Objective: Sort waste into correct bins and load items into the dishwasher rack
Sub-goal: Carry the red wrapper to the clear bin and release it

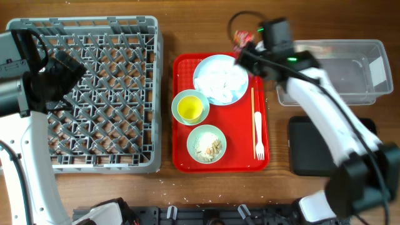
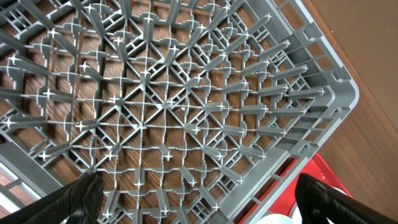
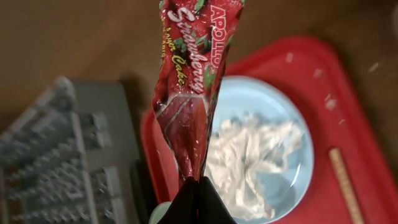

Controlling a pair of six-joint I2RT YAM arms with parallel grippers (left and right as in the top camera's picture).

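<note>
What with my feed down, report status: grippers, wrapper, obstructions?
Right gripper shut on red wrapper, above red tray. Left gripper open over rack. Clear tub unobstructed.

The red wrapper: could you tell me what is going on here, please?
The right gripper holds the red wrapper pinched in the air by the red tray, not yet at the clear tub. The left gripper hovers open over the grey rack. The plate and bowls sit on the tray.

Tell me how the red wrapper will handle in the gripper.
Probably floppy: the wrapper is thin, creased film pinched at one end by the right gripper. Likely very light, so it may sway. Its glossy surface could slip from a loose pinch.
</note>
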